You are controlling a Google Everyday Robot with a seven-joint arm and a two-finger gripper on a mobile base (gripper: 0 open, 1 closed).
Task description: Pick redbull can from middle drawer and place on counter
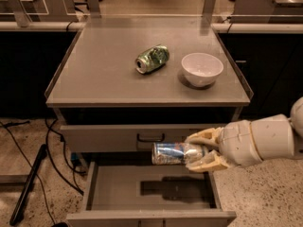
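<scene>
The wide grey counter (104,74) is seen in the middle, further back. The middle drawer (118,197) is pulled out at the near edge, and a dark shadow is cast on its flat floor. A thick white arm (265,138) is reached in from the right. The gripper (191,151) is held above the open drawer, in front of the shut drawer front (104,138). Its two fingers are closed around the redbull can (168,153), which is held on its side in the air, its end pointed left. A white bowl (202,68) is set on the right of the counter. A dented green can (152,59) is laid just left of it
</scene>
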